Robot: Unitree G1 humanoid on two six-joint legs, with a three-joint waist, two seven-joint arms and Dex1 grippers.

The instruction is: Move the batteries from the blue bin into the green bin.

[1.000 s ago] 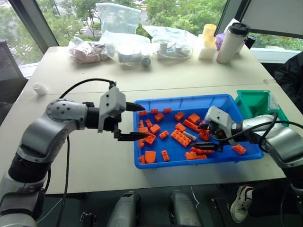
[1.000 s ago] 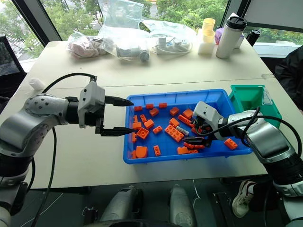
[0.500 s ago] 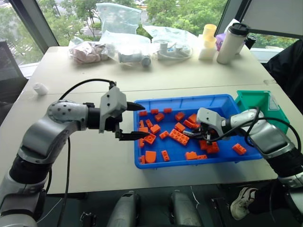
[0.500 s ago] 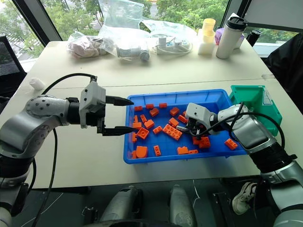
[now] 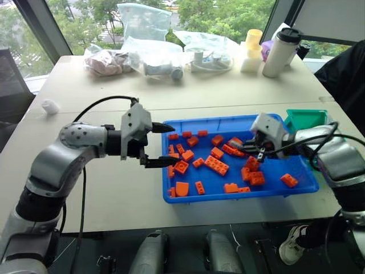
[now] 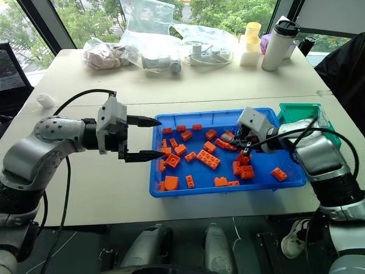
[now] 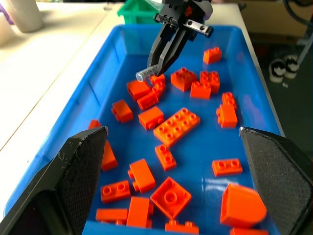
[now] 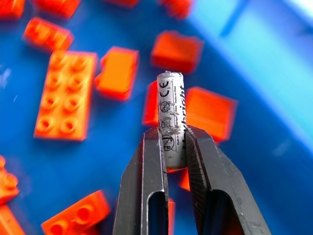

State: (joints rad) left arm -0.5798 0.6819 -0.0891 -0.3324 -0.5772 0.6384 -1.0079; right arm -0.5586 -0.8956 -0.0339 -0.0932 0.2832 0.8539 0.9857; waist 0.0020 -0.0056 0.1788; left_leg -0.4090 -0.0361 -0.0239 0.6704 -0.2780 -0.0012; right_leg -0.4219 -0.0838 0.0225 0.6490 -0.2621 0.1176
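Observation:
The blue bin [image 5: 217, 121] lies on the table in front of me, strewn with orange toy bricks [image 5: 217, 165]. My right gripper [image 8: 172, 142] is shut on one battery [image 8: 171, 115], a scuffed silver-grey cylinder that sticks out past the fingertips. It hangs above the bricks in the bin's right half, and the left wrist view shows that battery [image 7: 145, 74] too. The green bin [image 5: 305, 120] stands just beyond the blue bin's far right corner. At the blue bin's left rim, my left gripper [image 5: 165, 145] is open and empty, its fingers [image 7: 78, 166] wide apart.
At the table's far edge are clear plastic bags [image 5: 151, 57], a white bottle with a black cap [image 5: 279, 51] and a yellow cup [image 5: 251, 40]. A small white object [image 5: 49, 106] lies far left. A person in dark clothing [image 5: 348, 74] stands at the right.
My right gripper has shut on a battery among the bricks and moved it toward the bin's far side. The left arm has stayed about where it was.

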